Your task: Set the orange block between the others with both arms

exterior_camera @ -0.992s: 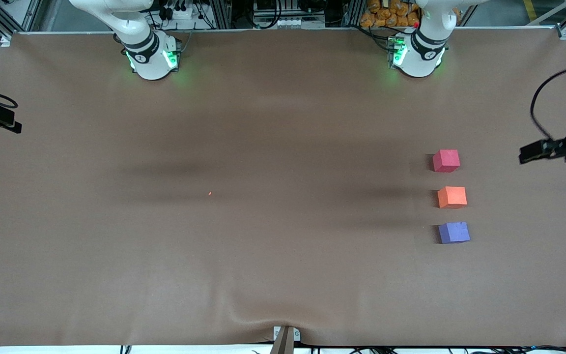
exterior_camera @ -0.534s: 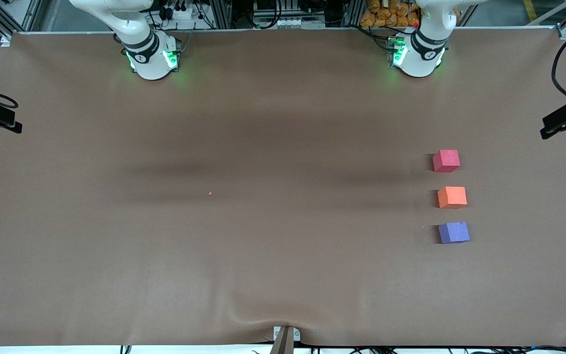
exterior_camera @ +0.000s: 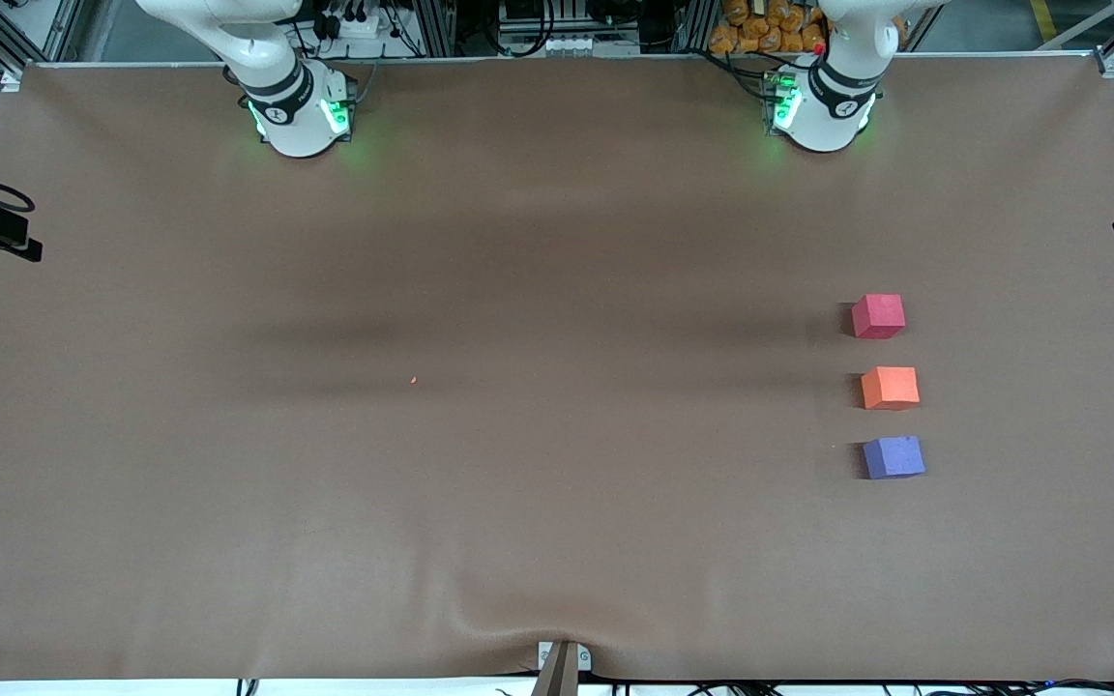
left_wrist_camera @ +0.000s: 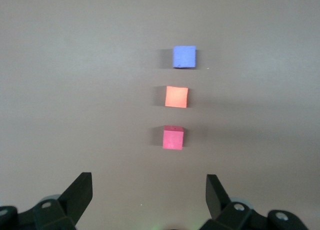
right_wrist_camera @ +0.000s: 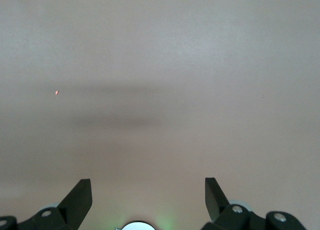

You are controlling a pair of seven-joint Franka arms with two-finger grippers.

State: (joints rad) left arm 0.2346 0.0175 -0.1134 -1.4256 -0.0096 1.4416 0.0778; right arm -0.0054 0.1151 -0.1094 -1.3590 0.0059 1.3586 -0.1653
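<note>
The orange block (exterior_camera: 890, 388) sits on the brown table between the others, a red-pink cube (exterior_camera: 878, 316) farther from the front camera and a purple cube (exterior_camera: 894, 457) nearer to it. The three form one short line toward the left arm's end of the table, with small gaps. The left wrist view shows the same line from above: red-pink cube (left_wrist_camera: 173, 138), orange block (left_wrist_camera: 176, 96), purple cube (left_wrist_camera: 184, 56). My left gripper (left_wrist_camera: 148, 179) hangs high, open and empty, clear of the cubes. My right gripper (right_wrist_camera: 148, 182) is open and empty over bare table.
Both green-lit arm bases (exterior_camera: 301, 111) (exterior_camera: 823, 106) stand along the table's edge farthest from the front camera. A tiny red speck (exterior_camera: 414, 379) lies mid-table. The brown cloth wrinkles near a clamp (exterior_camera: 562, 662) at the nearest edge.
The black part of the left arm's hand has drawn away from the cubes and almost left the front view at the left arm's end. The cubes and the right arm have not moved.
</note>
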